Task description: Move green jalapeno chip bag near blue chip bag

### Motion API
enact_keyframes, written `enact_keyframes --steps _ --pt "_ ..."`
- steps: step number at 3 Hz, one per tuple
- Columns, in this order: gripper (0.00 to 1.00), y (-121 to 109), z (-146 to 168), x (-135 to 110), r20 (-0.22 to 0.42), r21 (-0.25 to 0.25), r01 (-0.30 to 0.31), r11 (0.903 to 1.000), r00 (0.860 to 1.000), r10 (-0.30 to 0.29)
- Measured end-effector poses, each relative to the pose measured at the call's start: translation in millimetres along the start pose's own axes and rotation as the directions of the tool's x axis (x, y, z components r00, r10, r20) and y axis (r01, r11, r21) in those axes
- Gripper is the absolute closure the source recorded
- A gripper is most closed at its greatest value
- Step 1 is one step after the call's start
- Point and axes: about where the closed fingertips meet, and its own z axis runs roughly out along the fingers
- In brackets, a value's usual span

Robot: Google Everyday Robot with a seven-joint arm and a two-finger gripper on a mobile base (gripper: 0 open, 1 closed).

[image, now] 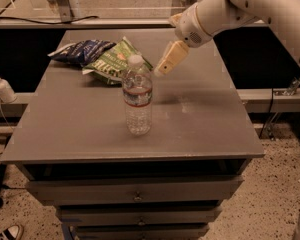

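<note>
Zero gap separates green bag [112, 63] and blue bag [80, 51] on the tabletop [200, 119], so my tool [165, 66], hovering just right, open and empty, should rise clear of the bottle [138, 99].

Light-green on the green jalapeno chip bag [110, 64], with dark lettering and white accents. The blue chip bag [82, 51] is deep navy flecked with white markings. The clear water bottle [138, 101] shows a white cap and a pale label. The cream-yellow claw [165, 66] hangs over the grey desk [205, 119], just right of the green bag, on a white arm [240, 6].
</note>
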Motion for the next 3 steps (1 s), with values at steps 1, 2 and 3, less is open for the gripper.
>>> enact_keyframes --steps 1,2,3 --pt "0.0 -22.0 -54.1 40.0 -0.041 0.073 -0.028 0.9969 0.999 0.031" --pt "0.0 -30.8 -105.8 72.7 -0.084 0.138 -0.055 0.9889 0.994 0.067" --pt "0.0 -31.9 -112.3 76.9 -0.089 0.147 -0.059 0.9874 0.993 0.073"
